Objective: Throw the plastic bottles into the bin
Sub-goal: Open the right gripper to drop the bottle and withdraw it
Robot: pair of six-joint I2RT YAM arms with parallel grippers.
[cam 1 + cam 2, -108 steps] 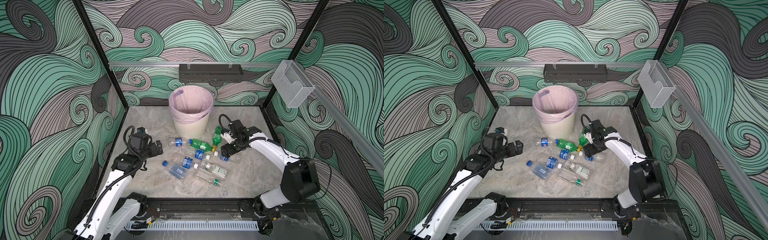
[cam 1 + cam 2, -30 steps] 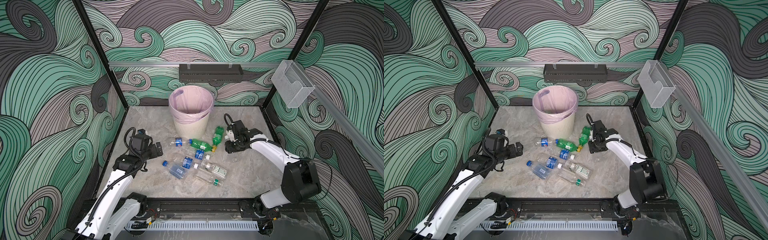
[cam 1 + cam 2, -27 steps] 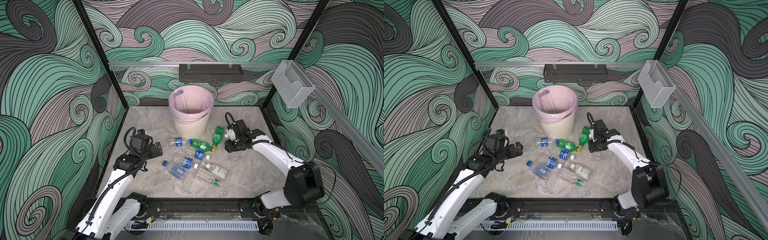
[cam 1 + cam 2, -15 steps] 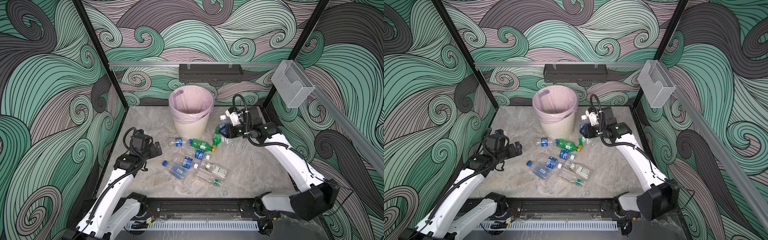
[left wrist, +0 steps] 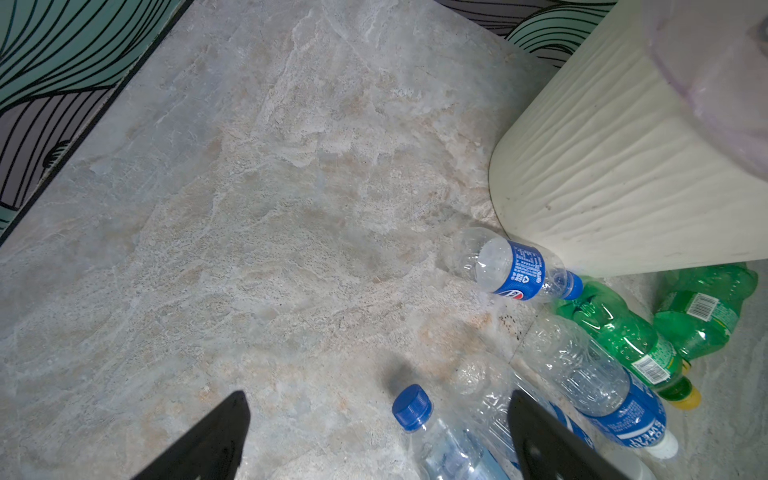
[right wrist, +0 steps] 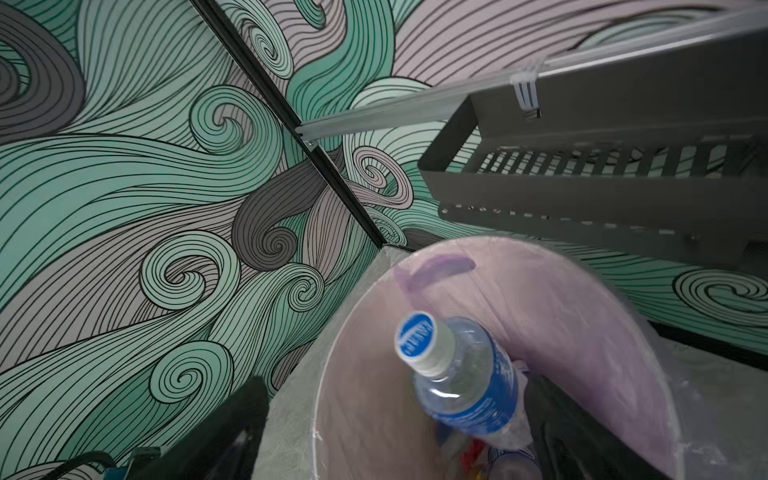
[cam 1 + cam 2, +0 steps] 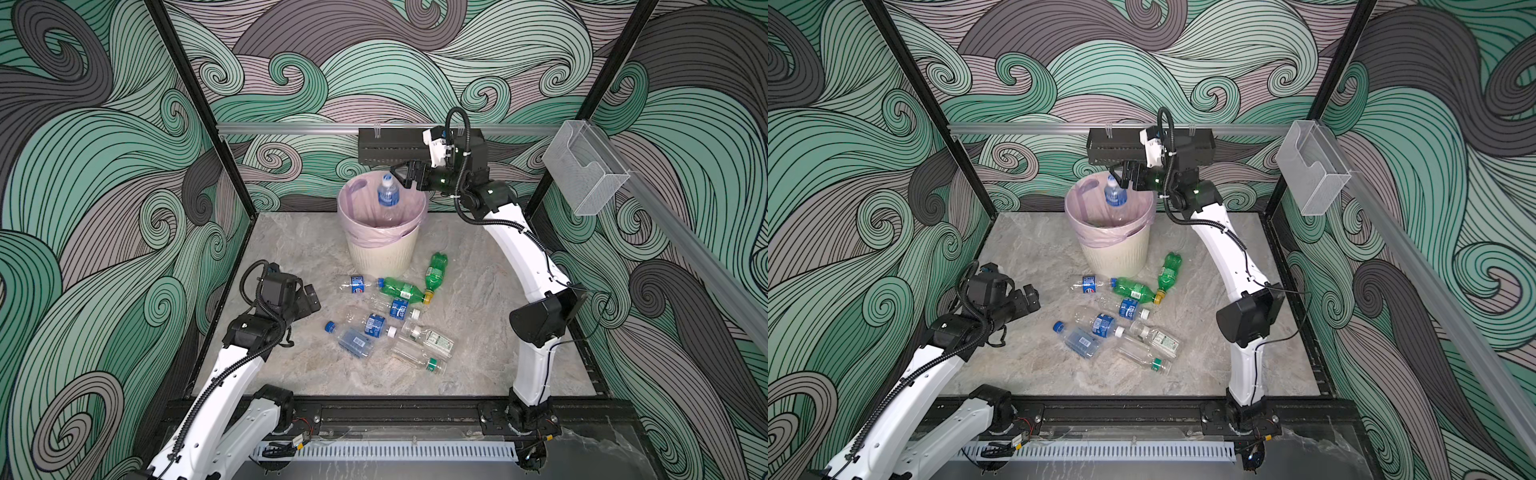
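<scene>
Left gripper (image 7: 312, 296) is hovering low over the table (image 7: 478, 332), in front of the bin (image 7: 384, 257) and off to its left. Its jaws are standing wide apart and gripping nothing. Its wrist view is showing table, bottles, the bin's side and a bit of wall.

About eight plastic bottles (image 7: 353, 341) are lying on their sides on the table in front of the bin. Two green ones and a blue-labelled one are lying close to its base, and the clear ones are lying further out. All of these are waiting to be binned.

Right gripper (image 7: 402, 179) is reaching over the bin's far right rim, jaws spread wide. A blue-label bottle (image 7: 388, 195) is sitting cap-up inside the bin's mouth, just beside the gripper. It looks free of the jaws, so it is judged to be dropping in.

Something more is showing at the bottom of the bin in the right wrist view, too blurred to name.

Progress: early going; most of the bottles are remaining out.
</scene>
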